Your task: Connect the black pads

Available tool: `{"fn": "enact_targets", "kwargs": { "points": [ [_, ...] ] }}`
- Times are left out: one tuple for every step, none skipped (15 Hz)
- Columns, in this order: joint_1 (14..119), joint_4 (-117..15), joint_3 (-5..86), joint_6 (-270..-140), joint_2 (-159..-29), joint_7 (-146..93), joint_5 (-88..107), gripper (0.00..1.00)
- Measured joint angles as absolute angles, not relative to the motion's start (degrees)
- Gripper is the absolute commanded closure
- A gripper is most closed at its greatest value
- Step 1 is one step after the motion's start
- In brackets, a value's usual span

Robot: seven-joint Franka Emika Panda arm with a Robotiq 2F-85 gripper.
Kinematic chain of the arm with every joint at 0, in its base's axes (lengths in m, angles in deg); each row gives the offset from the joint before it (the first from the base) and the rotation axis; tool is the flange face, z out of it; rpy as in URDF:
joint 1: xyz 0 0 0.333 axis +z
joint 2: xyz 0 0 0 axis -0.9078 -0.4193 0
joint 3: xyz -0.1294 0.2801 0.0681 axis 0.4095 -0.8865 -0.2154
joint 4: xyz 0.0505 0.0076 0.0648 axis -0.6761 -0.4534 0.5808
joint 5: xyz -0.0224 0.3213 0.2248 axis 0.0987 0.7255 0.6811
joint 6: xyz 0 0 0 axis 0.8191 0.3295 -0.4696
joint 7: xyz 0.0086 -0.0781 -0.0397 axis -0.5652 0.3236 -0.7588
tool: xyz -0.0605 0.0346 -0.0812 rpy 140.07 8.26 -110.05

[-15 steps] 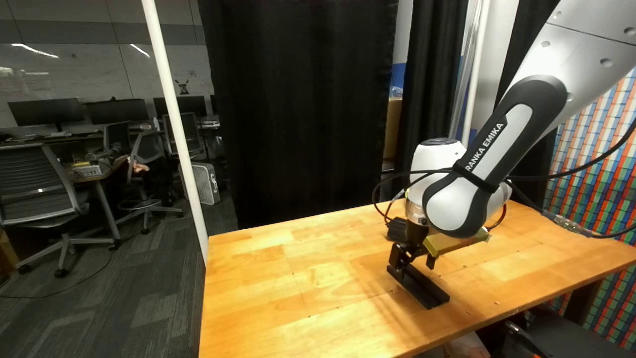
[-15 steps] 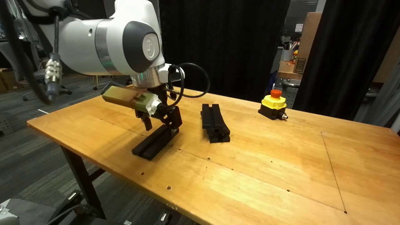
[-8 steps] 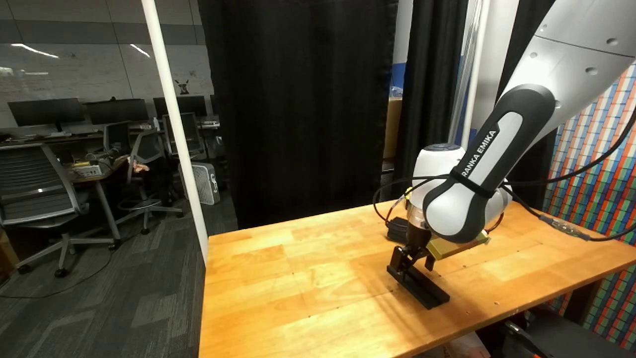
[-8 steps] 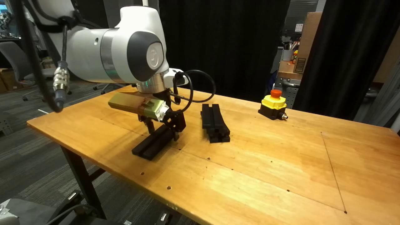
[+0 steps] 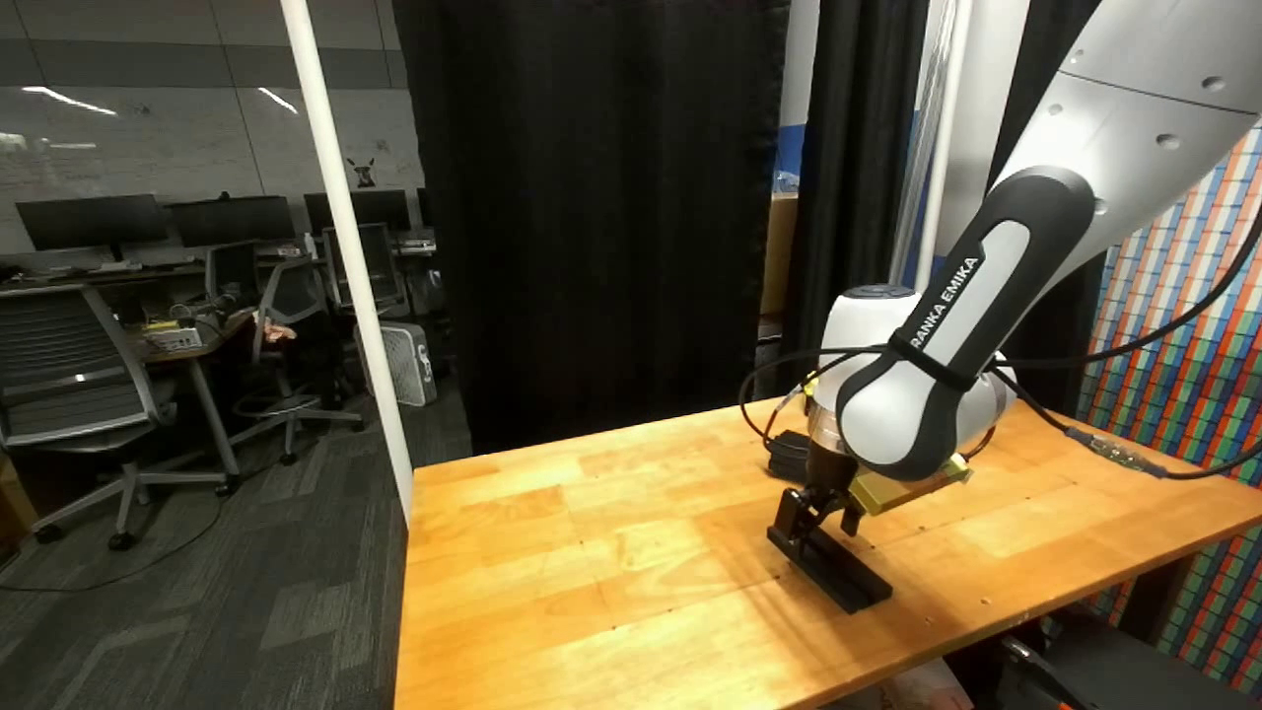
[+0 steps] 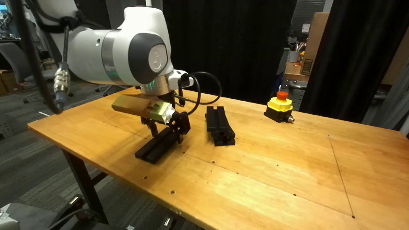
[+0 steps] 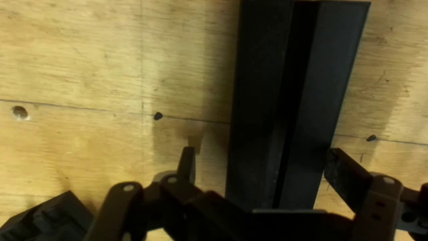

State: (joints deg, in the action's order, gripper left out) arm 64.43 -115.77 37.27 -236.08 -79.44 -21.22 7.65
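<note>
A long flat black pad with a lengthwise groove (image 6: 156, 147) lies on the wooden table; it also shows in an exterior view (image 5: 850, 580) and in the wrist view (image 7: 260, 83). My gripper (image 6: 167, 136) is low over the pad's far end, pointing down. In the wrist view my gripper (image 7: 260, 151) is open, with one finger on each side of the pad. The left finger stands apart from it; the right fingertip is at its edge, and I cannot tell whether they touch. Several more black pads (image 6: 220, 127) lie stacked nearby, also in an exterior view (image 5: 789, 456).
A red-and-yellow button on a black base (image 6: 279, 108) stands further back on the table (image 6: 255, 179). A corner of black pieces (image 7: 50, 217) shows at the wrist view's lower left. A cable (image 6: 209, 76) loops beside the wrist. The table's front edge is near the grooved pad.
Over the last second the gripper has come down and shifted slightly toward the stack, so its fingers are beside the grooved pad. In the last half second it barely moves. The pads have not moved.
</note>
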Motion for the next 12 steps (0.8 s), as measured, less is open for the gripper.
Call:
{"fn": "enact_targets", "kwargs": {
  "points": [
    [64.5,-115.8,37.2,-236.1,-79.5,-22.3,8.5,0.0],
    [64.5,-115.8,37.0,-236.1,-79.5,-23.3,9.2,0.0],
    [64.5,-115.8,36.9,-236.1,-79.5,-24.1,9.8,0.0],
    [64.6,-115.8,36.7,-236.1,-79.5,-24.7,10.2,0.0],
    [64.7,-115.8,36.5,-236.1,-79.5,-25.5,10.9,0.0],
    [64.7,-115.8,36.3,-236.1,-79.5,-26.3,11.7,0.0],
    [64.7,-115.8,36.1,-236.1,-79.5,-26.9,12.1,0.0],
    [64.8,-115.7,36.0,-236.1,-79.5,-27.1,12.1,0.0],
    [64.8,-115.7,35.9,-236.1,-79.5,-27.1,12.1,0.0],
    [65.0,-115.7,35.8,-236.1,-79.5,-27.1,12.1,0.0],
    [65.1,-115.7,35.8,-236.1,-79.5,-27.1,12.1,0.0],
    [65.2,-115.7,35.7,-236.1,-79.5,-27.1,12.1,0.0]
  ]
}}
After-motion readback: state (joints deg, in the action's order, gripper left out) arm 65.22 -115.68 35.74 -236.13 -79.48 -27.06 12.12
